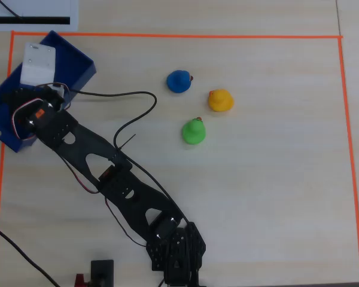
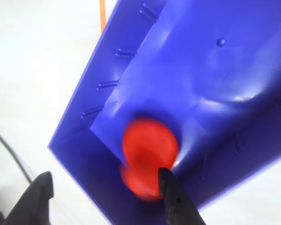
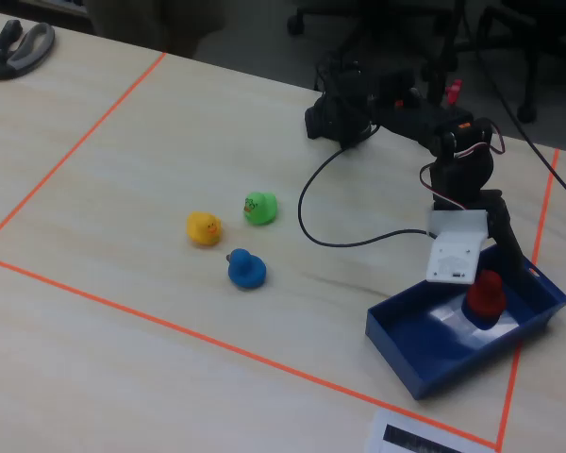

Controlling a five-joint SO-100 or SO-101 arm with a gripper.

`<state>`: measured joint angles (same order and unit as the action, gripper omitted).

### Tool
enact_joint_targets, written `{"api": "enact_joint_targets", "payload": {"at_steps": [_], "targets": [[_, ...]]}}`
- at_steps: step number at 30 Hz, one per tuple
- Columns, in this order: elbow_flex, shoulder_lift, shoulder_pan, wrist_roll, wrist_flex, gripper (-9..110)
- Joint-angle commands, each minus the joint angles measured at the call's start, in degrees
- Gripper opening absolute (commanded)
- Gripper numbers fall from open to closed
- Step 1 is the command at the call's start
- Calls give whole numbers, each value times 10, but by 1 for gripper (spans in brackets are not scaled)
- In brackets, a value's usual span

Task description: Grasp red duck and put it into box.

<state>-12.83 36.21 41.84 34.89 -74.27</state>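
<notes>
Hanging over the box (image 3: 410,357), the hand (image 2: 105,185) has its two dark fingers spread wide, and in the wrist view the red duck (image 2: 149,149) sits below them on the blue floor, blurred, its lower edge crossed by the right finger (image 2: 175,197) while the left finger stands well apart at about 8 o'clock of it. Whether that right finger touches the duck cannot be told. In the fixed view the red duck (image 3: 484,295) is inside the box, toward the far right part of it, just beside the white housing (image 3: 456,250) on the arm.

From overhead the box (image 1: 78,60) lies at the upper left of the surface (image 1: 269,197), partly under the arm (image 1: 125,185), which reaches from its base at 6 o'clock up toward 10 o'clock. The duck itself is hidden there.

Three other ducks stand in a loose group near the middle of the surface, well apart from the box: the blue duck (image 1: 179,81), the yellow duck (image 1: 220,100) at about 4 o'clock of it, and the green duck (image 1: 194,131) at about 6 o'clock of the blue one. Orange tape (image 1: 167,36) frames the work area, and a black cable (image 1: 131,113) loops across the surface near the arm.
</notes>
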Motion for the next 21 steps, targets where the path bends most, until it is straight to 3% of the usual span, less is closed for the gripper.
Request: {"api": "enact_joint_targets", "payload": {"at_steps": [1, 5, 9, 21], "targets": [[71, 45, -25, 13, -40, 20], [60, 172, -57, 34, -105, 0], [-65, 359, -99, 66, -142, 0], [-887, 1000, -271, 209, 20, 0]]}}
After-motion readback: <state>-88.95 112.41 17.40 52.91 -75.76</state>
